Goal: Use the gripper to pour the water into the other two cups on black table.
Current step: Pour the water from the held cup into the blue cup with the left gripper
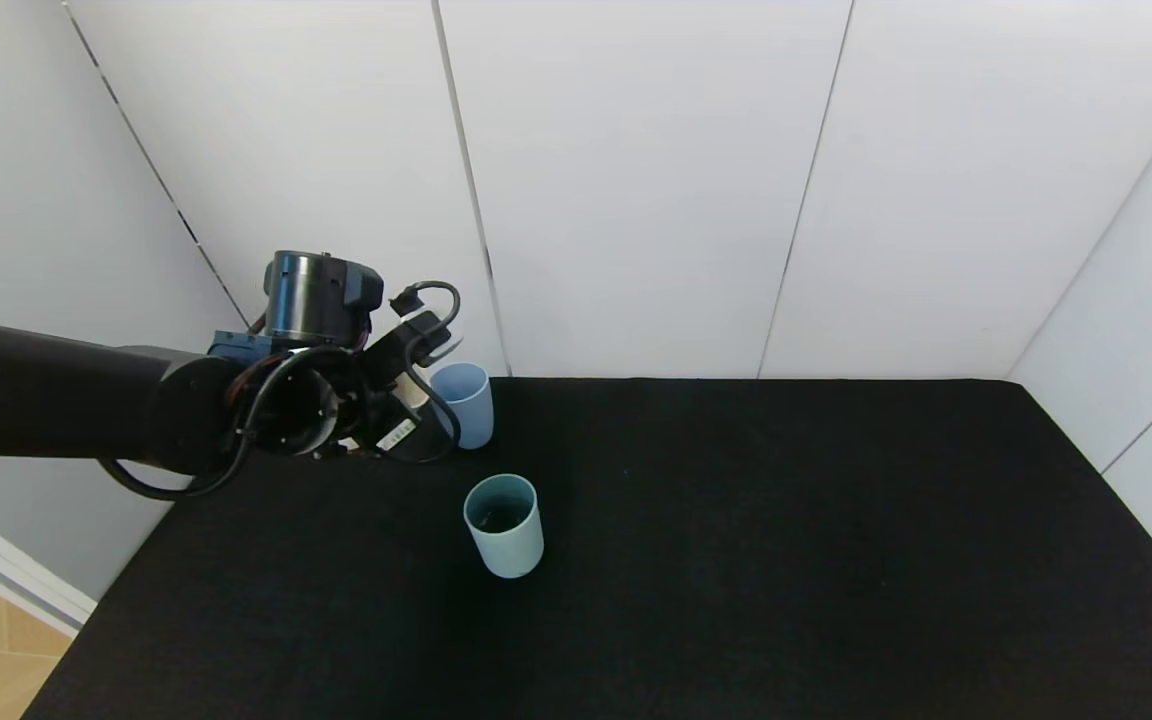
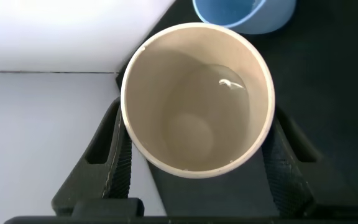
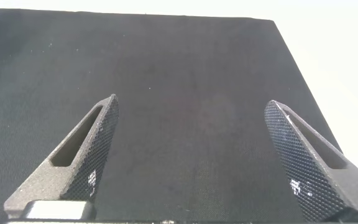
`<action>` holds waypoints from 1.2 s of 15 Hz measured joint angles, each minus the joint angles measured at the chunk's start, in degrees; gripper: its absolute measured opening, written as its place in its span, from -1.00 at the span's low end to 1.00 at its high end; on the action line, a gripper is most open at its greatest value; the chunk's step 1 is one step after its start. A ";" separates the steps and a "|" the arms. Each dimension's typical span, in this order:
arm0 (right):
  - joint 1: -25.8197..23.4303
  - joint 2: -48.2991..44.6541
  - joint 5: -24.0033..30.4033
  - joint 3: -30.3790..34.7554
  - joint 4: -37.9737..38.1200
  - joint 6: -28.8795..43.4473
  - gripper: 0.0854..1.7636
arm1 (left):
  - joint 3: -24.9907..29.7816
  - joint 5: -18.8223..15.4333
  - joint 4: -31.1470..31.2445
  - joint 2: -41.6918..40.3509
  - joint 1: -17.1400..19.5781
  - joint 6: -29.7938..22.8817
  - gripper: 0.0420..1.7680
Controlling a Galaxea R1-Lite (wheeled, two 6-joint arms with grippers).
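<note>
Here, left hand (image 2: 194,155): clamped on the beige cup (image 2: 197,99), held beside the blue cup (image 1: 464,403).
Right hand (image 3: 194,162): spread above the counter (image 3: 185,81).

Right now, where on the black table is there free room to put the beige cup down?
The black table is bare right of the teal cup. It is crowded at the far-left corner, where the left gripper holds the beige cup beside the blue cup.

Right gripper (image 3: 191,155) fingers spread wide above black table (image 3: 185,68); blue cup edges at one corner
</note>
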 joint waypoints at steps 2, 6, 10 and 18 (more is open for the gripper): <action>0.00 0.00 -0.02 0.00 0.00 0.00 0.94 | -2.13 0.96 0.04 2.01 0.02 1.33 0.36; 0.00 0.00 0.00 0.00 0.00 0.00 0.94 | -5.90 3.15 -0.06 5.64 0.02 4.41 0.36; 0.00 0.00 -0.02 0.00 0.00 0.00 0.94 | -8.89 5.21 -0.46 8.53 -0.20 7.91 0.36; 0.00 0.00 0.00 0.00 0.00 0.00 0.94 | -14.51 9.26 -0.90 12.35 0.11 14.03 0.36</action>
